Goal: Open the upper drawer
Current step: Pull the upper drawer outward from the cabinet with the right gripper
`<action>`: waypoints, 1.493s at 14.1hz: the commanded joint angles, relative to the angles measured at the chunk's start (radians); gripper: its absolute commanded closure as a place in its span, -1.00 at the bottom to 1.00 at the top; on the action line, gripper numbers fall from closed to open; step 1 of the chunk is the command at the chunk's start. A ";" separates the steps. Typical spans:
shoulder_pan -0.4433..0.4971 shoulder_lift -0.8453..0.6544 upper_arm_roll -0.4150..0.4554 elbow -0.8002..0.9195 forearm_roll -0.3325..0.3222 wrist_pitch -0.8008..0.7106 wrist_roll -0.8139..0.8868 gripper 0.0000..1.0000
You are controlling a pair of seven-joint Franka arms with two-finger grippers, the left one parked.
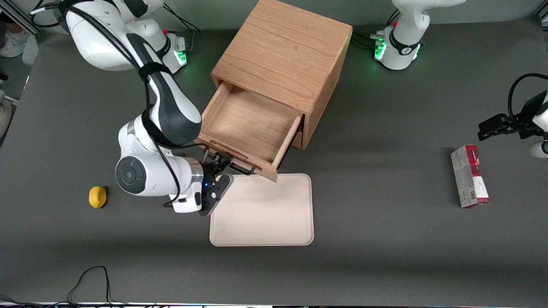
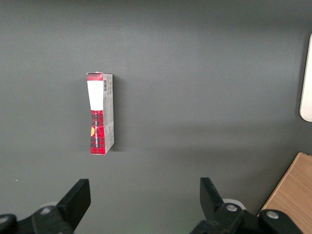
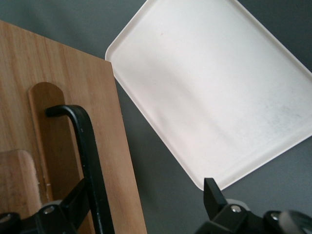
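Observation:
The oak cabinet (image 1: 282,51) stands at the middle of the table. Its upper drawer (image 1: 250,124) is pulled well out, showing a bare wooden inside. The thin black wire handle (image 1: 243,170) runs along the light wood drawer front (image 3: 58,97). My right gripper (image 1: 223,167) sits in front of that drawer front, at the end nearer the working arm. It is open (image 3: 144,200): the handle (image 3: 87,156) passes just inside one finger (image 3: 73,200), and the other finger (image 3: 212,195) hangs over the grey table, apart from it.
A cream tray (image 1: 265,214) (image 3: 209,87) lies on the table just in front of the open drawer. A yellow lemon (image 1: 97,196) rests toward the working arm's end. A red and white box (image 1: 469,175) (image 2: 100,114) lies toward the parked arm's end.

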 commanded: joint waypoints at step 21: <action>-0.061 0.052 -0.002 0.122 0.010 0.045 -0.024 -1.00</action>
